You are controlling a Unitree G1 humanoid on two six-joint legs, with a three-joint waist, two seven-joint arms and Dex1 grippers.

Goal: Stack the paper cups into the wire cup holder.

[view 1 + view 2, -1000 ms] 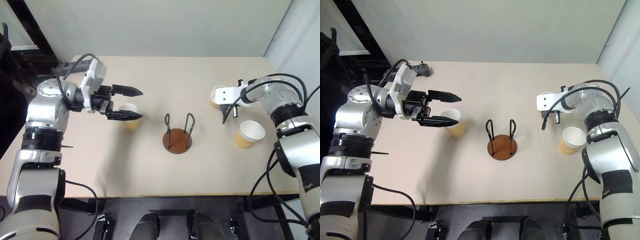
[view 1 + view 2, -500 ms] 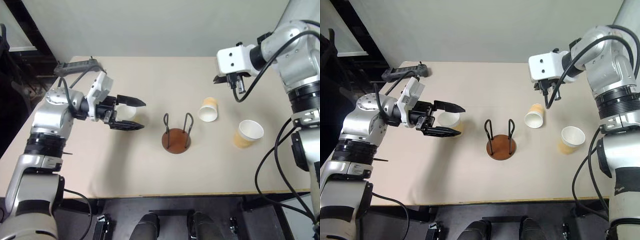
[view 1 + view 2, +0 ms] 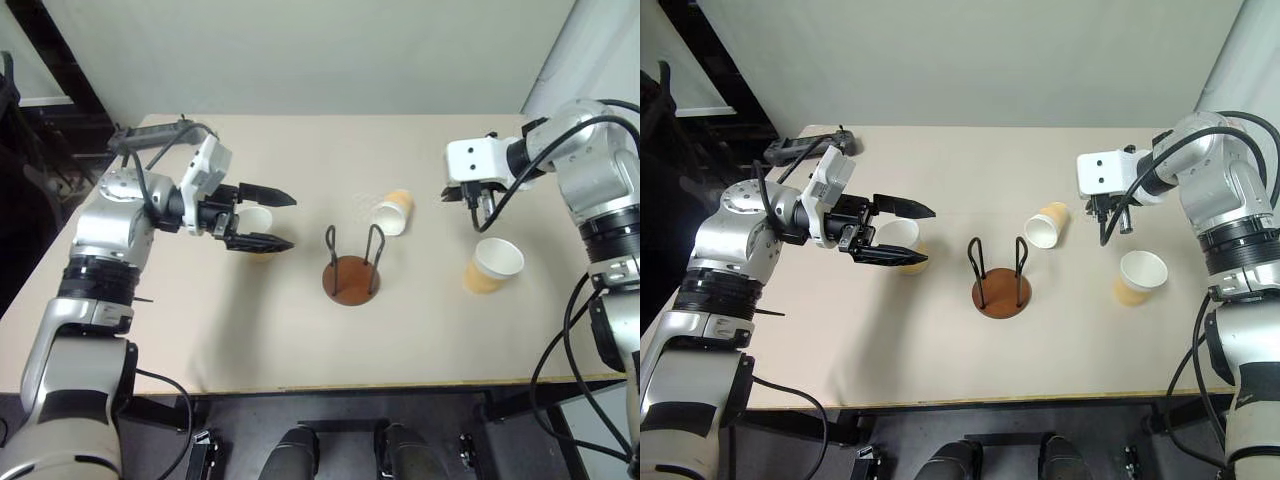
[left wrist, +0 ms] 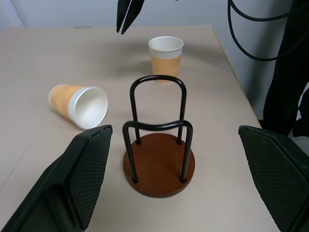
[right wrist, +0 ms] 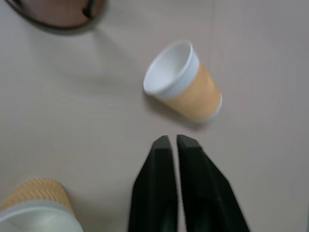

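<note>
One paper cup (image 3: 1045,226) lies tipped beside the empty wire cup holder (image 3: 1002,279); two stand upright.

White-rimmed tan-orange paper cups (image 4: 165,58), reddish-brown-based dark wire cup holder (image 4: 159,163)

Wire cup holder (image 4: 159,159) centred on the table (image 4: 58,63); one paper cup (image 4: 79,105) lies tipped beside it, another (image 4: 165,58) stands upright beyond.

Beige table (image 3: 300,330), black device (image 3: 800,148) at corner
</note>
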